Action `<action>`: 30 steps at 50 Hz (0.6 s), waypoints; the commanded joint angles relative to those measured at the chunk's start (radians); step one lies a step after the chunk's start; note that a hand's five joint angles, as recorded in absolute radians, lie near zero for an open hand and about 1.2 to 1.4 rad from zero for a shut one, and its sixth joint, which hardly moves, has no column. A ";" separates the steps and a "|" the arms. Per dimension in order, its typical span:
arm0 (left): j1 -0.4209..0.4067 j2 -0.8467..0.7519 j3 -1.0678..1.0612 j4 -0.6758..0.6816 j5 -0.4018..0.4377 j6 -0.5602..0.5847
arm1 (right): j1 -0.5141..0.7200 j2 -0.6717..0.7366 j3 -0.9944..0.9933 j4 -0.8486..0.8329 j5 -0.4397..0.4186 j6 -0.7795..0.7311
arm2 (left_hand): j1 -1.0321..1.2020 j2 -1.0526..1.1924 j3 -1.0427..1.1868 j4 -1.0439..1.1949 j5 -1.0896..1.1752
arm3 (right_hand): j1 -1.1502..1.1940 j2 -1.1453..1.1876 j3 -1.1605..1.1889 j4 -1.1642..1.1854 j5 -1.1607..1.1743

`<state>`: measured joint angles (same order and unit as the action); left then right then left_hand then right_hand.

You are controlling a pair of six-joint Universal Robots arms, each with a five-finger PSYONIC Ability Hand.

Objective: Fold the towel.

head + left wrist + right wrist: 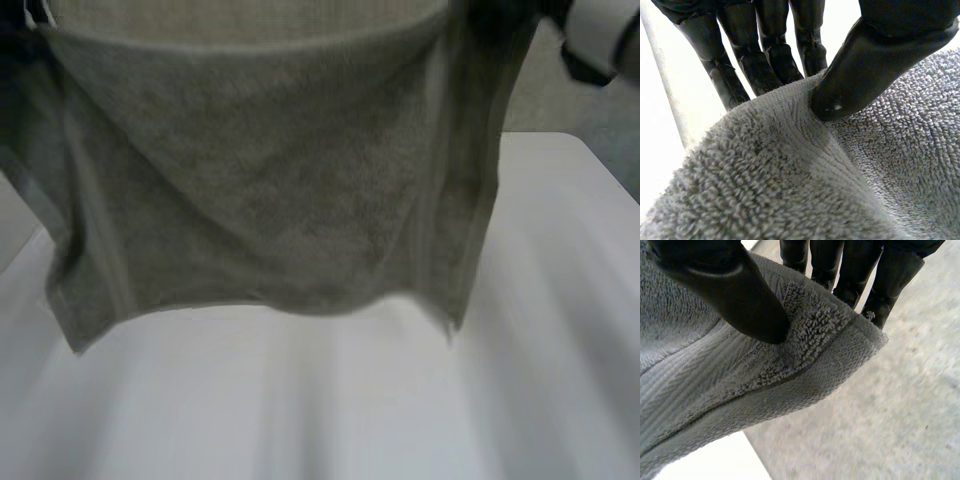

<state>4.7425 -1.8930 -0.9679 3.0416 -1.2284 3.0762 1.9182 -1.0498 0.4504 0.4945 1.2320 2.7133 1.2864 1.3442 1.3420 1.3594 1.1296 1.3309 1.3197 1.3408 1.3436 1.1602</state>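
Between left hand [880, 55] and right hand [725, 285], towel [270, 190]

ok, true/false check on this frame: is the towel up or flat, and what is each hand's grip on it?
1. The towel lies flat on the table. False: it hangs spread out, held up above the table.
2. The left hand pinches the towel between thumb and fingers. True.
3. The right hand is open and off the towel. False: its thumb presses the towel against its fingers, near a corner.
4. The towel is grey terry with a flat woven band. True.
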 commanded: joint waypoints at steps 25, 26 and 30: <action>-0.128 -0.268 0.558 0.080 -0.132 -0.002 | 0.062 0.188 -0.263 -0.447 0.193 -0.172 | 0.110 0.052 0.054 0.037 0.092 | 0.065 0.077 0.055 0.053 0.062; -0.128 -0.268 0.508 0.083 -0.132 0.001 | 0.059 0.188 -0.233 -0.397 0.158 -0.173 | 0.110 0.052 0.054 0.037 0.092 | 0.065 0.077 0.055 0.053 0.062; -0.116 -0.268 0.288 0.088 -0.102 0.004 | 0.051 0.204 -0.109 -0.216 0.043 -0.181 | 0.110 0.052 0.054 0.037 0.092 | 0.065 0.077 0.055 0.053 0.062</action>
<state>4.6138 -2.1646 -0.4207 3.1188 -1.3634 3.0740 1.9788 -0.8629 0.1981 0.0646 1.4100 2.5422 1.2878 1.3443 1.3424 1.3633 1.1296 1.3312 1.3255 1.3427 1.3461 1.1603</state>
